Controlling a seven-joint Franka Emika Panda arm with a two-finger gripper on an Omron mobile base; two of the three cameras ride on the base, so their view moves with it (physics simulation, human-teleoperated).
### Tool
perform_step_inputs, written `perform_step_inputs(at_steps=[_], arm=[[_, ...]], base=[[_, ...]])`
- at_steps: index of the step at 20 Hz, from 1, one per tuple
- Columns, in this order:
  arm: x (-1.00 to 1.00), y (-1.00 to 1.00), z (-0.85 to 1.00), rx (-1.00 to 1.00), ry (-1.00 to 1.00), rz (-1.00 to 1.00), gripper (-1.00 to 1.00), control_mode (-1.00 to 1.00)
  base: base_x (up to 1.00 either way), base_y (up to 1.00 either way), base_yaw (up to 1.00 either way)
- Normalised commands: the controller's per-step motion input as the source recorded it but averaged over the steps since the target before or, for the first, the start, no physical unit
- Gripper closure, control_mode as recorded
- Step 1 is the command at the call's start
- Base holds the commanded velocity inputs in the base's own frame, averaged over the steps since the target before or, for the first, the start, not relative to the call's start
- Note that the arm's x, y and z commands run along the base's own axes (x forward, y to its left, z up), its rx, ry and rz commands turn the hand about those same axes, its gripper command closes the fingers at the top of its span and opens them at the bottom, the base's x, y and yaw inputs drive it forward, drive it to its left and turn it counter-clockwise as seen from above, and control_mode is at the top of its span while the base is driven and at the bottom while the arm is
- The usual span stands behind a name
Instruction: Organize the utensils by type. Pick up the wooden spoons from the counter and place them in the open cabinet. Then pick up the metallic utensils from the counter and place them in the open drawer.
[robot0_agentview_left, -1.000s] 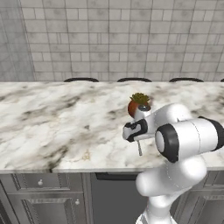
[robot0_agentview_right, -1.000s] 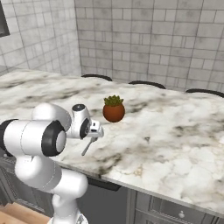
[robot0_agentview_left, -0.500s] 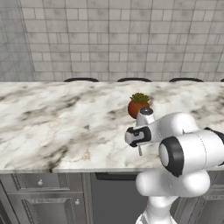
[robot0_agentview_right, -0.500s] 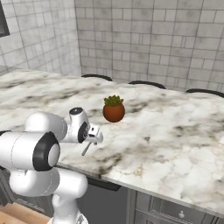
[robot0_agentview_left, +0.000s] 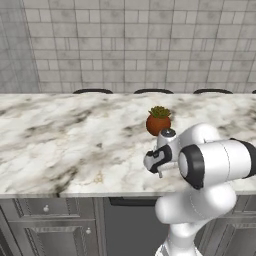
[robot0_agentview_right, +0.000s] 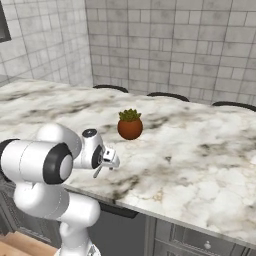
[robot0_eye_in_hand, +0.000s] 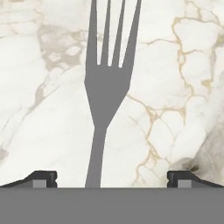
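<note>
A grey metal fork (robot0_eye_in_hand: 107, 83) lies flat on the white marble counter (robot0_eye_in_hand: 43, 109), tines pointing away from the hand. My gripper (robot0_eye_in_hand: 111, 178) hovers just over its handle, open, with one dark fingertip (robot0_eye_in_hand: 41, 178) on each side and far apart, touching nothing. From the base cameras the gripper (robot0_agentview_left: 157, 162) (robot0_agentview_right: 107, 160) sits low over the counter (robot0_agentview_left: 75, 145) (robot0_agentview_right: 200, 150) near its front edge. The fork's handle (robot0_agentview_left: 160, 174) (robot0_agentview_right: 97, 172) pokes out just below the hand.
A small potted plant (robot0_agentview_left: 158, 120) (robot0_agentview_right: 130, 124) in a red-brown pot stands just behind the gripper. Dark grey cabinet fronts (robot0_agentview_left: 50, 225) run below the counter edge. A tiled wall (robot0_agentview_left: 125, 45) closes the back.
The hand has sunk a little toward the counter and the front edge, and the elbow has dropped beside it. The fingers stay wide apart. The fork has not moved.
</note>
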Motion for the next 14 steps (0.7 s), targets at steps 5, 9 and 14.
perform_step_inputs(at_steps=[5,9,14], arm=[[-0.03,0.00,-0.20,0.03,0.00,0.00,-1.00,-1.00],[-0.02,0.00,-0.18,0.02,0.00,0.00,-1.00,-1.00],[0.19,0.00,-0.08,0.00,0.00,0.00,-1.00,-1.00]], base=[[0.00,0.00,0.00],[0.00,0.00,0.00],[0.00,0.00,0.00]])
